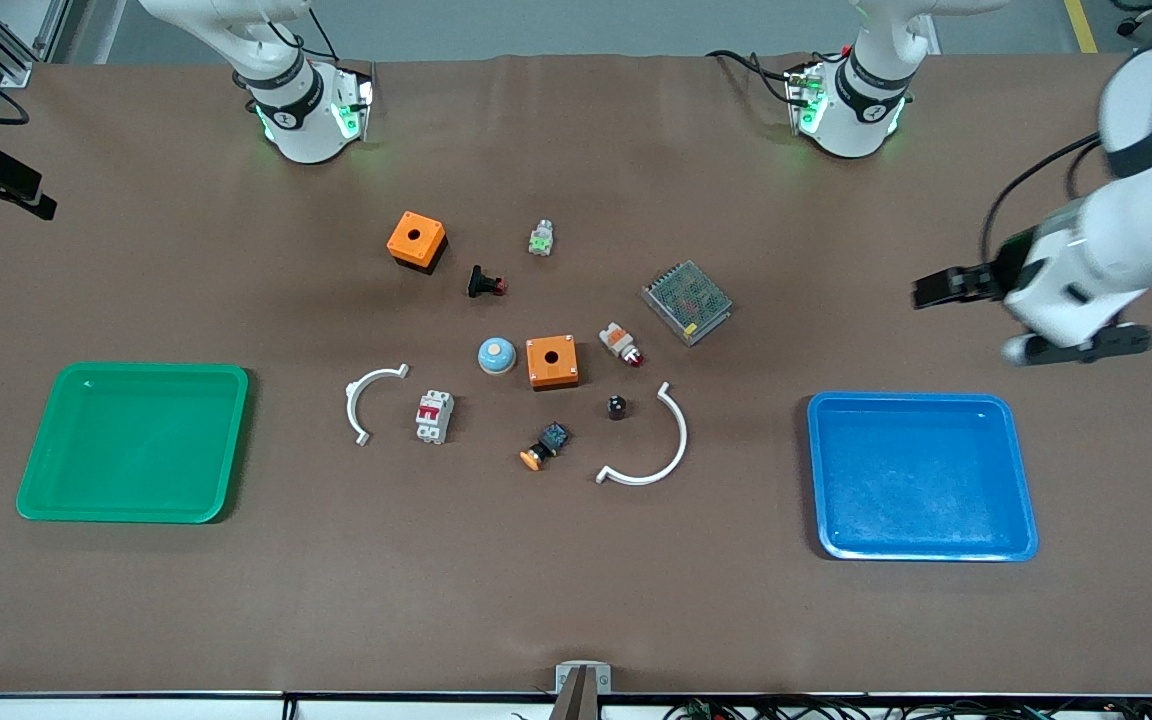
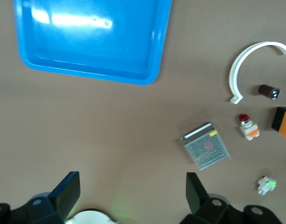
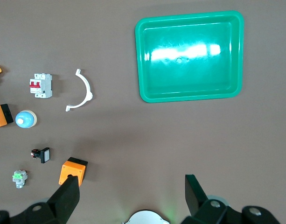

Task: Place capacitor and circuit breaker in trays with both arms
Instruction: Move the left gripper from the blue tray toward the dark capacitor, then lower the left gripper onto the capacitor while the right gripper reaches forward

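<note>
Grippers first: your left gripper hangs with its fingers spread wide and nothing between them, over bare table at the left arm's end, farther from the front camera than the blue tray; in the front view it shows as a dark claw pointing in toward the parts; your right gripper is likewise wide apart and empty, and its dark fingers show at the left edge of the front view, high over the right arm's end of the table; both read as waiting poses, held high, I judge, so each camera takes in its tray and its share of the parts.

The capacitor stands just beside the larger white clip, nearer the front camera than the orange box and the white-orange part; it lies well apart from your left gripper, toward the middle of the table, and shows in the left wrist view beside the clip's end.

The circuit breaker lies flat, red lever up, just beside the smaller white clip, between that clip and the blue-black part; the green tray sits toward the right arm's end; in the right wrist view the breaker is well apart from your right gripper; nothing is in either tray yet, so I judge both picks are still to come, one part per arm, each to the tray on its side.
</note>
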Tool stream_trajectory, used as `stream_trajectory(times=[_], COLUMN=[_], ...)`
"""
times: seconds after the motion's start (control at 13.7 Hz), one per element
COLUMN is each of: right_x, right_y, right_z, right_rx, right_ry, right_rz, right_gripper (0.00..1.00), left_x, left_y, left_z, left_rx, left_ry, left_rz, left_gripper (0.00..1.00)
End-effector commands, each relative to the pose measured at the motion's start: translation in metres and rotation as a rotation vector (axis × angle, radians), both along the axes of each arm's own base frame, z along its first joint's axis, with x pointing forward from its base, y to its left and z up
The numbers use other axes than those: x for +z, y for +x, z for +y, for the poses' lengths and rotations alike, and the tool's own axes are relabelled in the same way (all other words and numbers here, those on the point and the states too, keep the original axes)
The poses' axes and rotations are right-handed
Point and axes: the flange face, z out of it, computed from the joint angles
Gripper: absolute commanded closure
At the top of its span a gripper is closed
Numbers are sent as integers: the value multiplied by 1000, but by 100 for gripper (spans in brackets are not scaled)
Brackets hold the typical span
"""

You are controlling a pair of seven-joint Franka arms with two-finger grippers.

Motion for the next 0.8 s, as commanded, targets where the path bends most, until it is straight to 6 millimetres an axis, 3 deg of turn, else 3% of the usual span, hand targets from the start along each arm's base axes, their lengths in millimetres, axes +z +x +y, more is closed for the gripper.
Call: stream_trajectory(times=[0.0,0.07,0.22,0.44,0.59,0.73], right_x=[-12,-34,-46,-101,-101,-106], right_y=[16,30,42,71,71,74], right_z=[5,5,2,-7,-9,-7], right_rx=[-3,2,2,8,35,38], right_ry=[-8,-5,-12,-5,-9,-4], right_rz=[16,56,63,139,136,129], right_gripper=[0,0,0,0,0,0], left_x=[-46,-67,-99,-148,-178,-195], left_y=[11,12,9,-5,-14,-16], left_z=[-70,-97,-143,-208,-245,-265], left_rx=[68,100,137,208,242,293], left_ry=[20,28,42,116,106,74], left_rz=[3,-2,-21,-81,-106,-143], left_gripper=[0,0,0,0,0,0])
